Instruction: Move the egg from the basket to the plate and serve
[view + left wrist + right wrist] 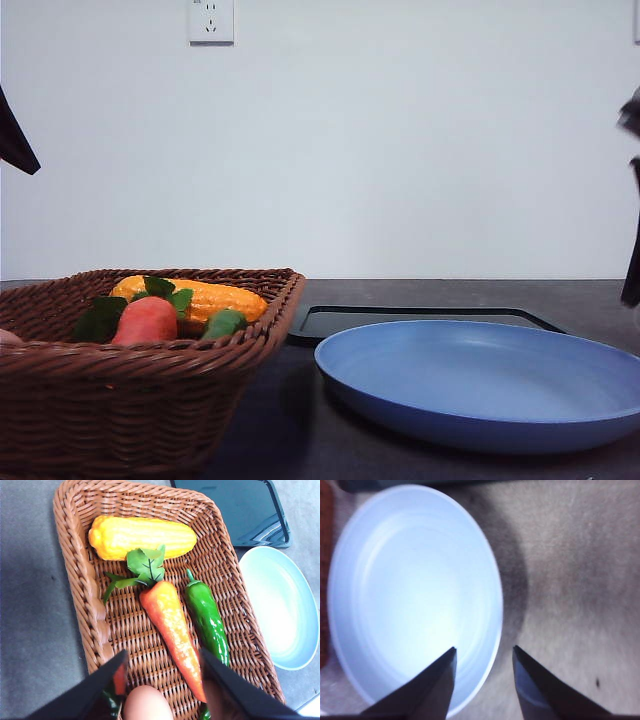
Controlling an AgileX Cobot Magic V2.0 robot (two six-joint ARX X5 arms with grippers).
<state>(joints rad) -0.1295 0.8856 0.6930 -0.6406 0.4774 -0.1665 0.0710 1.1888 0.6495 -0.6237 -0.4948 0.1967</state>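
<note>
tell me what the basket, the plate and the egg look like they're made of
The basket looks like brown woven wicker, with visible strands and a braided rim. The plate seems to be matte blue plastic or melamine: an even colour with soft sheen, though it could be ceramic. The egg is smooth, matte and pinkish; whether it is real or a plastic model cannot be told.

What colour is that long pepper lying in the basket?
The pepper is glossy green, seen best in the left wrist view, beside the carrot in the basket.
</note>
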